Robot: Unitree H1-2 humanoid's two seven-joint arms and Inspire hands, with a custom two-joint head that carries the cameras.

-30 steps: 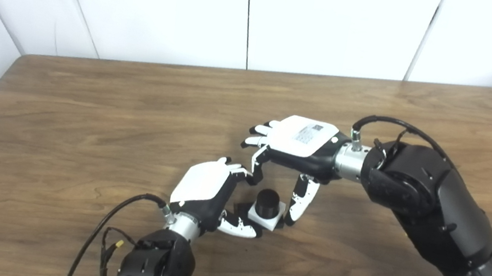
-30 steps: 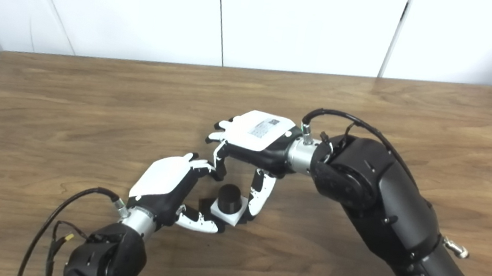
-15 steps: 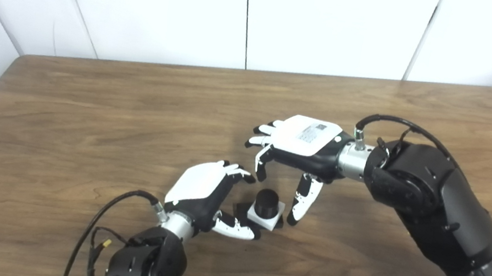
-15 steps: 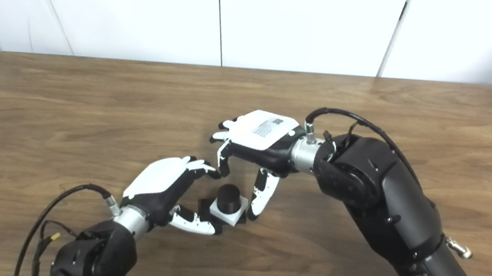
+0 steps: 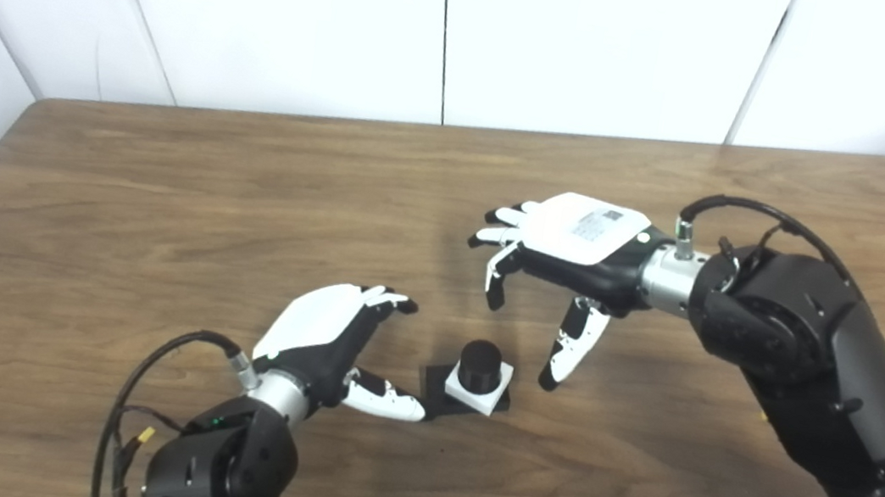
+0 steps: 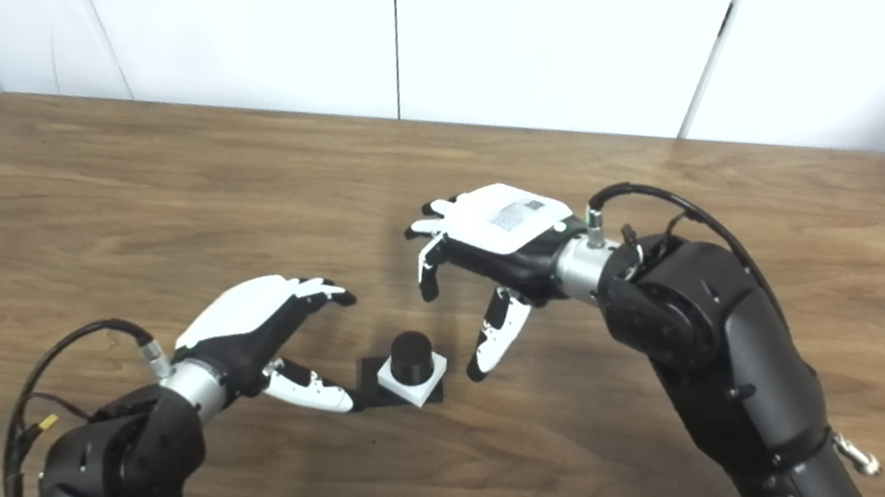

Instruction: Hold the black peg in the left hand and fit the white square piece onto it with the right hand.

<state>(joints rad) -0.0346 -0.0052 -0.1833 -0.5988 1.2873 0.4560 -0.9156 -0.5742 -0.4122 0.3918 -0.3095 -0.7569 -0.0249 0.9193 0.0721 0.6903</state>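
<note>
Both hands open around the assembled peg, neither one holding it.

I see the black peg standing upright through the white square piece, which sits on a flat black base on the wooden surface. My left hand is just left of the peg, fingers spread wide and curled above the wood, its thumb stretched out toward the black base; I cannot tell whether the thumb tip touches it. My right hand hangs above and to the right of the peg, palm down, fingers apart and holding nothing, its thumb pointing down just beside the white square piece without touching it.
</note>
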